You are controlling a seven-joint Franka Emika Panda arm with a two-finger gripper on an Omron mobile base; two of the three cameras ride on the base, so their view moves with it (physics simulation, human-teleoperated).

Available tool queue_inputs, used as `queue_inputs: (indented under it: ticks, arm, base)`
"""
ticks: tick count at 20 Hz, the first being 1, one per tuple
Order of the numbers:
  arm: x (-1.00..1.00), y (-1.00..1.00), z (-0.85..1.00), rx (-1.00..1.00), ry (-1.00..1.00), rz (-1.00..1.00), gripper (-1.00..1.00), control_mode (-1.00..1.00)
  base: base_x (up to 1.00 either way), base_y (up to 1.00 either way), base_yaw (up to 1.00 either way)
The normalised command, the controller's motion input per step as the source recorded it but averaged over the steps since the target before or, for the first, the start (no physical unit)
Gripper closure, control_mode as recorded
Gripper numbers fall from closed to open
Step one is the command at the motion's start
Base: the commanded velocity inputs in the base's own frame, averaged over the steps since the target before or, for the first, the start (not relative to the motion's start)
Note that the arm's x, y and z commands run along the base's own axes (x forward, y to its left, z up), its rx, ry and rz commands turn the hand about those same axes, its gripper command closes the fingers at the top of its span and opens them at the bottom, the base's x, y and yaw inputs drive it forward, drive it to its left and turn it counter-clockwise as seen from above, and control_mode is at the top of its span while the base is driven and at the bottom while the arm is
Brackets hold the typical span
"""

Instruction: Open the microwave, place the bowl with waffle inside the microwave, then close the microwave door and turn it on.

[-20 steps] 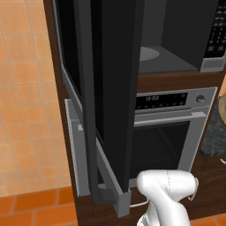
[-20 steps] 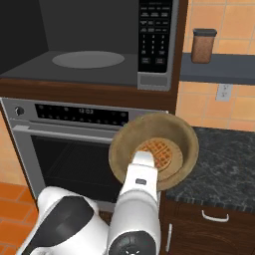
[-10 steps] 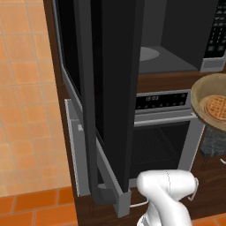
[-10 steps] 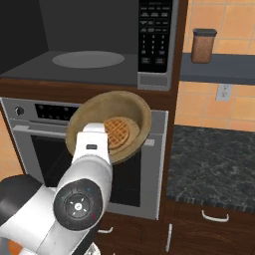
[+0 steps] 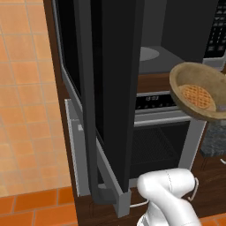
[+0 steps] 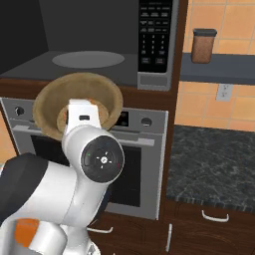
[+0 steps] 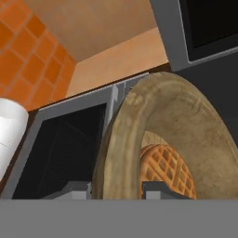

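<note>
One relation decides the coming move: the microwave's open cavity (image 6: pixel 84 55) lies above and beyond my jaws (image 7: pixel 116 188), while the bowl (image 5: pixel 201 95) I carry hangs lower, level with the oven's display strip (image 5: pixel 152 98). My jaws are partly closed on the bowl's rim, one finger (image 7: pixel 69 189) outside the wall and the other inside, next to the waffle (image 7: pixel 165 169). The bowl is tipped only slightly, its mouth turned up, and the waffle lies on the bottom.

From the left base view, the microwave door (image 5: pixel 110 88) stands swung wide to the left of my jaws, well apart from the bowl, so the mouth of the cavity is free. The pale turntable (image 6: pixel 88 59) sits ahead and higher than the bowl's upper rim.

I judge that I must lift the bowl clear of the cavity's front sill, keep it level, then carry it forward over the turntable. Held nearly level like this, the waffle stays in the bowl.
</note>
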Motion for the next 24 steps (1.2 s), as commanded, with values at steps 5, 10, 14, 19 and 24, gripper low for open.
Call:
queue_inputs:
  ticks: [5, 10, 14, 19, 24]
  arm:
    - [0.58, 0.63, 0.18, 0.02, 0.00, 0.01, 1.00, -1.00]
    - [0.26, 0.48, 0.41, -0.01, 0.01, -0.02, 1.00, -1.00]
    - [0.06, 0.43, 0.60, -0.02, 0.02, 0.00, 1.00, -1.00]
    - [0.16, 0.32, 0.44, -0.09, 0.17, -0.04, 1.00, -1.00]
    - [0.35, 0.14, 0.17, -0.08, 0.09, -0.08, 1.00, -1.00]
  base:
    - [0.00, 0.00, 0.00]
    - [0.00, 0.00, 0.00]
    - [0.00, 0.00, 0.00]
    - [0.00, 0.00, 0.00]
    - [0.00, 0.00, 0.00]
